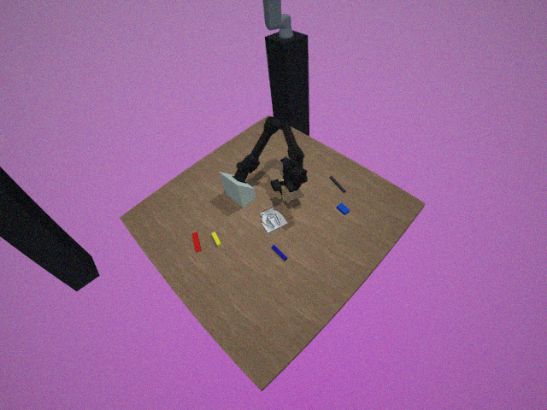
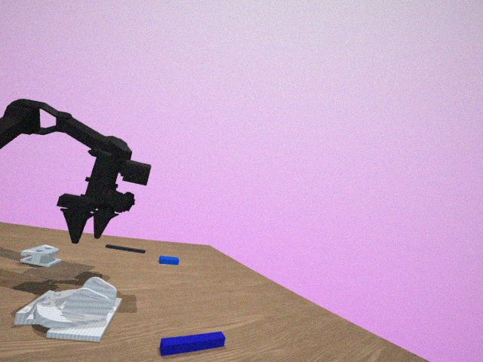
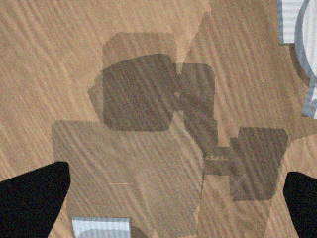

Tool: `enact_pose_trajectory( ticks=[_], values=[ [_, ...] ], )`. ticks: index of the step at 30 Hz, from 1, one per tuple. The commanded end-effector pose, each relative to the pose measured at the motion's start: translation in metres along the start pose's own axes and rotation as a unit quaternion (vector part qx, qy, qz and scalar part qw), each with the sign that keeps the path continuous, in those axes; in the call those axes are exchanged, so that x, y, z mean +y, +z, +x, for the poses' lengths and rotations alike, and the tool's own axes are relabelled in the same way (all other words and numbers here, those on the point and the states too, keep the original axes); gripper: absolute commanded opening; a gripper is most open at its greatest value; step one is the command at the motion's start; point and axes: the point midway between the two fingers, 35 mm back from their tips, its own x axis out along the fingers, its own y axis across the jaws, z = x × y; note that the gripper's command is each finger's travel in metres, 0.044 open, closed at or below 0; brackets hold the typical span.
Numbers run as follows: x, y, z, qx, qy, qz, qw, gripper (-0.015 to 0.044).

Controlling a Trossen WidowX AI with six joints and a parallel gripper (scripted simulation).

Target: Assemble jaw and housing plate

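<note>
My gripper [image 1: 285,190] [image 2: 86,239] [image 3: 177,178] is open with nothing between its fingers. It hangs above the table, between the base and the housing plate. The white base plate [image 2: 74,335] [image 3: 289,22] [image 1: 273,219] lies on the table with the pale jaws [image 2: 89,302] on it. Their rounded ends stand up side by side. Whether both jaws sit fully on their pins and the teeth mesh cannot be told. The white housing plate [image 2: 41,255] [image 3: 101,228] lies apart from the base, farther back. The gripper mostly hides it in the top view.
A pale grey slab [image 1: 238,190] stands by the arm's lower end. A dark blue bar [image 1: 279,253] [image 2: 192,343] lies in front of the base. A red block [image 1: 197,242] and yellow block [image 1: 215,238] lie left, a blue block [image 1: 343,208] [image 2: 168,260] and black stick [image 1: 337,184] [image 2: 125,248] right.
</note>
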Motion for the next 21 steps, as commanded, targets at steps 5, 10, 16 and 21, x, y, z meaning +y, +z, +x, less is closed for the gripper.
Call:
enact_pose_trajectory(
  ticks=[5, 10, 16, 21],
  values=[
    [0.038, -0.071, -0.009, 0.003, 0.009, -0.011, 1.0, 0.044],
    [0.05, -0.121, -0.015, 0.009, 0.02, -0.021, 1.0, 0.044],
    [0.052, -0.136, -0.017, 0.012, 0.024, -0.024, 0.999, 0.044],
    [0.053, -0.136, 0.011, 0.011, 0.024, -0.025, 0.999, 0.044]
  ],
)
